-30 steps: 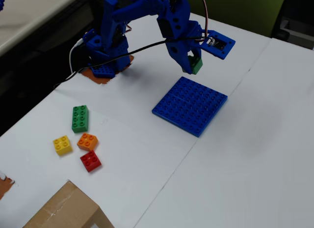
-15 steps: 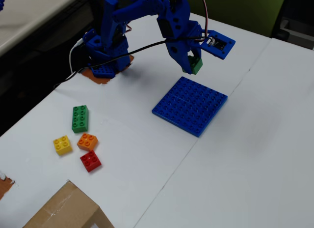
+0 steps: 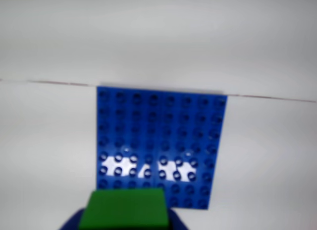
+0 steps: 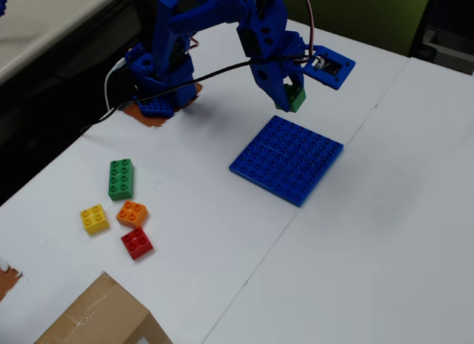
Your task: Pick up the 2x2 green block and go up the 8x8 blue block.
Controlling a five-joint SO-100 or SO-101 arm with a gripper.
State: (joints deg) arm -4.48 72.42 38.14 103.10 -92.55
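Note:
My blue gripper [image 4: 289,94] is shut on the small 2x2 green block [image 4: 293,99] and holds it in the air above the back edge of the 8x8 blue baseplate [image 4: 287,159]. In the wrist view the green block [image 3: 124,208] fills the bottom middle between the blue jaws [image 3: 125,217], with the blue baseplate [image 3: 161,126] lying flat on the white table beyond it. The baseplate carries nothing.
A longer green brick [image 4: 121,179], a yellow brick [image 4: 94,219], an orange brick [image 4: 132,213] and a red brick [image 4: 137,243] lie at the left. A cardboard box [image 4: 100,318] stands at the bottom left. The arm's base [image 4: 159,84] is at the back.

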